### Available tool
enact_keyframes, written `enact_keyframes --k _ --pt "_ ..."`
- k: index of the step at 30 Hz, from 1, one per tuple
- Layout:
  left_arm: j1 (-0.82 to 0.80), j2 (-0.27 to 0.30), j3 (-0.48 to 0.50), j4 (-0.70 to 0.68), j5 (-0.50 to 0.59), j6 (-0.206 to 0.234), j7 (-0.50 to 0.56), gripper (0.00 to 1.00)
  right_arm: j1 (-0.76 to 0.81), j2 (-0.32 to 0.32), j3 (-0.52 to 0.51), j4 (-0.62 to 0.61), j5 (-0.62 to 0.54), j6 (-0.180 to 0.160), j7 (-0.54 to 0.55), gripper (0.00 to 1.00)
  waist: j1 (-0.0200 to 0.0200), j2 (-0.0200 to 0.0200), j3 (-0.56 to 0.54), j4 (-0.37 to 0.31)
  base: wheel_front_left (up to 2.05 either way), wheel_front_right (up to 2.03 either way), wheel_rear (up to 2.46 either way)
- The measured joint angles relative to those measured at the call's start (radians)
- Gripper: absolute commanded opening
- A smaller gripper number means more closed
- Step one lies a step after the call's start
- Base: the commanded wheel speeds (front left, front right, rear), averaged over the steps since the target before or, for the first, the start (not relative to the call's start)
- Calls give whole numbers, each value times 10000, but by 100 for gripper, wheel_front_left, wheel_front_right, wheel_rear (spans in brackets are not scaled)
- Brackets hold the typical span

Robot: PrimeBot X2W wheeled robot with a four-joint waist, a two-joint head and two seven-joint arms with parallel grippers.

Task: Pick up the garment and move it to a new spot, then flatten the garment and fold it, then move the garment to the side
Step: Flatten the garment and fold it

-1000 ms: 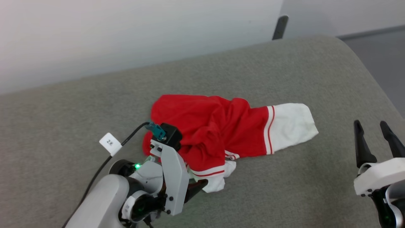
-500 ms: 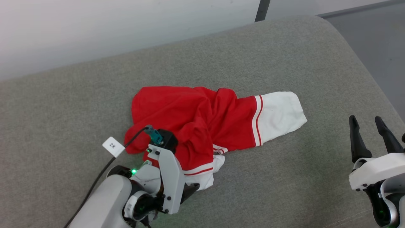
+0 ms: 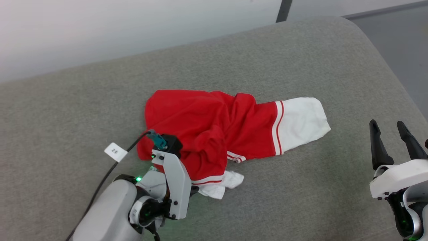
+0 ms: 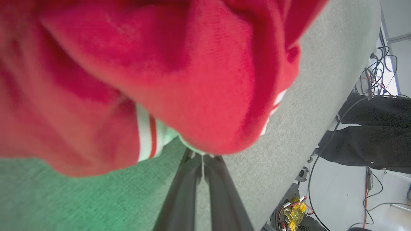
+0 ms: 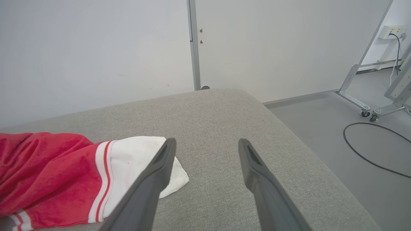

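Looking down from the head, we see the shirt [image 3: 207, 127] crumpled near the middle of the grey tabletop [image 3: 301, 60], its red body bunched and one white sleeve [image 3: 301, 120] stretched toward the right. It lies straight on the fabric, in no basket or box. The left tool [image 3: 195, 191] sits at the near edge of the heap by the white striped cuff [image 3: 220, 187], largely hidden behind its own wrist. The right tool [image 3: 386, 124] hangs wide and empty, well apart from the sleeve. The tagged cable [image 3: 115, 152] on the left arm runs close to the red cloth and could snag it. From the left wrist, the two dark fingers [image 4: 183, 192] are pressed together and their tips meet a pale scrap of cloth under a red fold, so we judge the left tool clamped on the shirt's edge. The bite looks thin: a lift could let the cloth slip out, or raise one layer while the rest drags across the tabletop and twists tighter, making the flattening harder. From the right wrist, the fingers [image 5: 151, 186] stand spread above bare tabletop, the sleeve end just beside one of them. If that arm joins late, the shirt may hang from one corner and bunch again.
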Motion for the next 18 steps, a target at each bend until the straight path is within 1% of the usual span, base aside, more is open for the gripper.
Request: enact_keyframes --k 4,8,13,15,18 --pt "-35 186 2 -153 -54 -6 268 0 16 -58 -35 -10 -12 0 69 100 0 0 -110 171 0 0 0" --pt "-33 535 86 -654 -96 73 533 0 168 -130 -84 -75 -29 0 171 100 0 0 -270 399 0 0 0" --pt "-23 1168 441 -1390 -117 253 721 0 385 -194 -92 -205 -52 0 324 100 0 0 -492 782 0 0 0" --pt "-23 1434 640 -1595 -81 378 694 0 458 -213 -100 -276 -75 0 426 100 0 0 -581 955 0 0 0" --pt "-23 1868 913 -1808 52 443 608 0 583 -205 -81 -424 -123 0 531 100 0 0 -717 1205 0 0 0"
